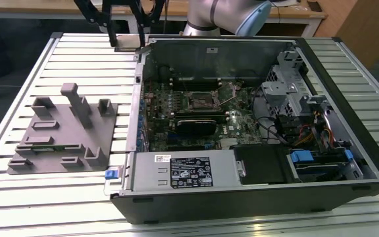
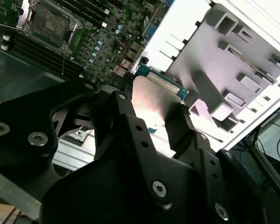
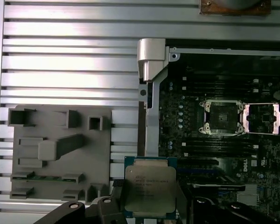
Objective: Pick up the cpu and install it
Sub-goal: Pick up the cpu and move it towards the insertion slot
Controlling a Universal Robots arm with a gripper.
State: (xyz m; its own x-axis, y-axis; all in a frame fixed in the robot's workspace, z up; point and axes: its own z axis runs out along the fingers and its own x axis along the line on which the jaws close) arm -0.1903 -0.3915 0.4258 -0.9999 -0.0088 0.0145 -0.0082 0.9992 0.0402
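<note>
Jaws pinch the cpu point(image 3: 149, 191) by opposite edges, flat and lid-up, likely to spare its underside; you hold it above the bench point(image 1: 77, 54) beside the case point(image 1: 242, 202), well apart from the open socket point(image 3: 222, 117).

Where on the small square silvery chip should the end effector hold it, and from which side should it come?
Probably best by two opposite thin edges, coming down over the flat top face. The small square silvery cpu is thin, so only its edges offer grip; the end effector clamps it this way now.
</note>
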